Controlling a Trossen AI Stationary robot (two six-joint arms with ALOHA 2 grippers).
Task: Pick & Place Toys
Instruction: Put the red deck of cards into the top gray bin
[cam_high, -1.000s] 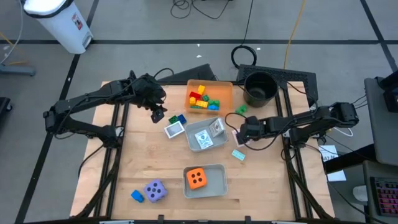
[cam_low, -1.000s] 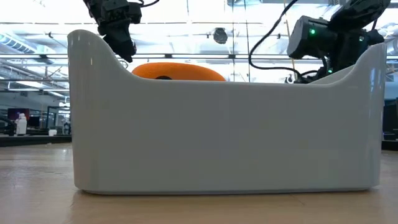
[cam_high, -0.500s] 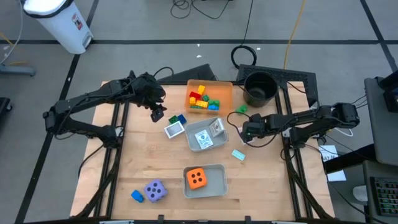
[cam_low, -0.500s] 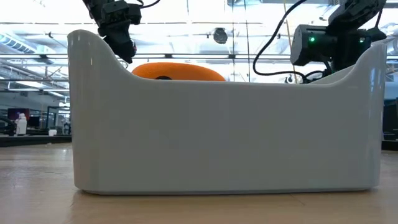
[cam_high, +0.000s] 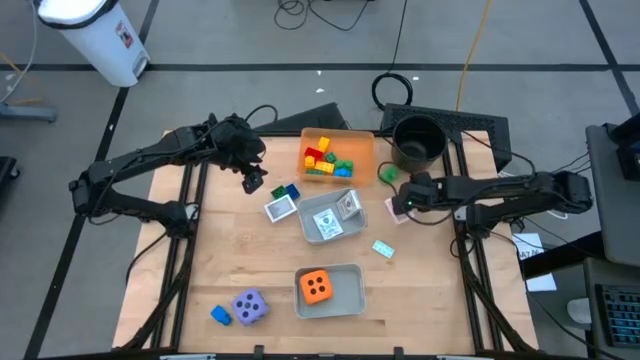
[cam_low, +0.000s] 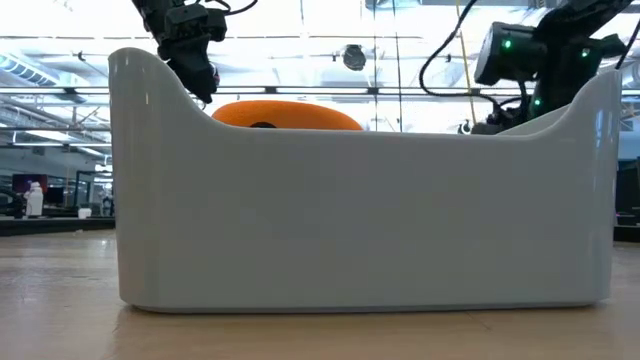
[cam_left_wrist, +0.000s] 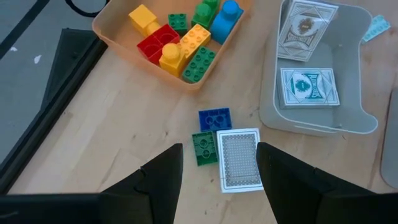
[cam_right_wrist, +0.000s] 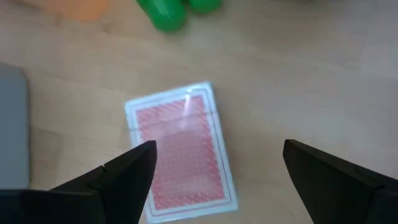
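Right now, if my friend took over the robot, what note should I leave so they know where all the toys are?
Left end effector: open, empty, above blue brick, green brick and white card.
Right end effector: open, empty, over pink card.
Done: bricks in orange tray; two cards in grey tray; orange die in its tray.
Left: those loose pieces, green brick near the pot, teal brick, purple die, blue brick.

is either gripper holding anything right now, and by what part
Nothing is held. The right gripper is open above the pink card; the left gripper is open over the blue brick.
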